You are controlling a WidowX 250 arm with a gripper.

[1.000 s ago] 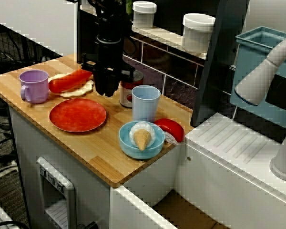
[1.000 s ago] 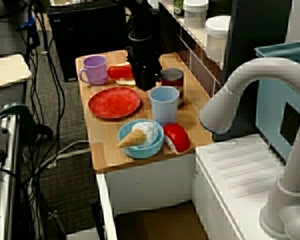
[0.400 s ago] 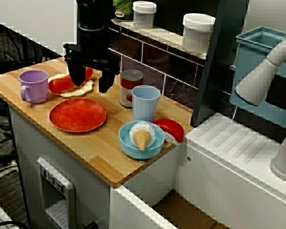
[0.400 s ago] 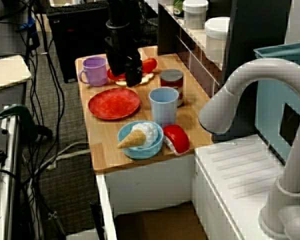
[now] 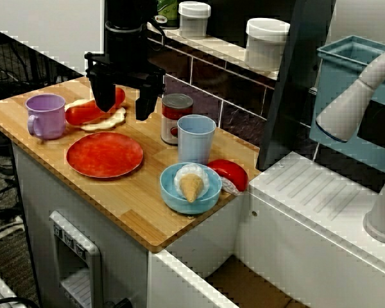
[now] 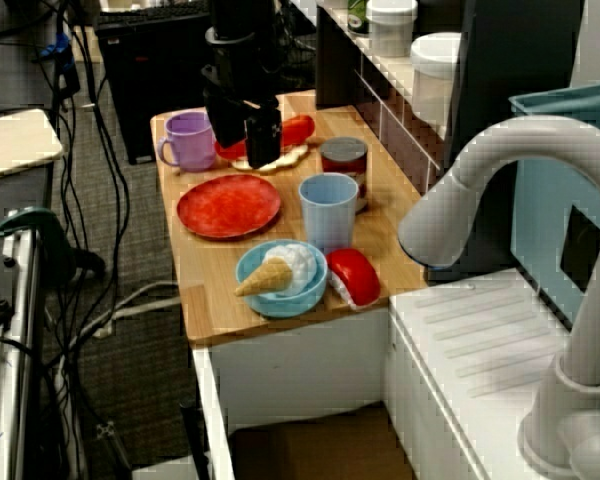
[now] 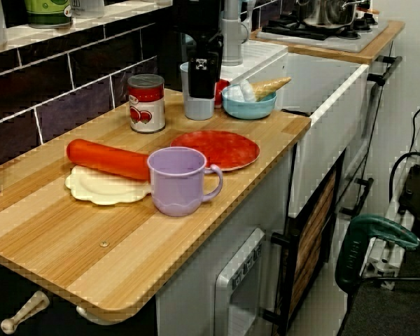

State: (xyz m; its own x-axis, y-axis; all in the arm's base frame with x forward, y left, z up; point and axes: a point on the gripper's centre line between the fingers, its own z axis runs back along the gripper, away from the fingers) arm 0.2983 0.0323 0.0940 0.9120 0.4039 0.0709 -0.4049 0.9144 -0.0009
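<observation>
My jaws are wide open and hold nothing. They point straight down and hang above the tabletop (image 5: 136, 206). I think they are spread this wide so a long, thin thing could fit between them.

Off to the side of my jaws lies a red toy sausage (image 5: 83, 114). In the view from the front corner, one end of it shows in the gap between my jaws. I do not seem to touch it, but I cannot tell how far from it I am. The sausage lies flat on a cream piece with a wavy edge (image 5: 106, 122), maybe a bun or a small plate. Lying down like that, it looks like it will not roll away. The low view along the tabletop shows this best.

Beside my jaws on one side stands a purple mug (image 5: 45, 115), the right way up, close to the sausage. On the other side stands a tomato can (image 5: 176, 119), also close to my jaws. Just under my jaws is the edge of a flat red plate (image 5: 104, 154) with nothing on it.

Past the can, farther from my jaws, stands a light blue cup (image 5: 196, 138). Next to it is a blue bowl (image 5: 169, 192) with a toy ice cream cone (image 5: 191, 186) lying inside. The bowl's wall keeps the cone in place. A red round thing (image 5: 231, 173) touches the bowl.
</observation>
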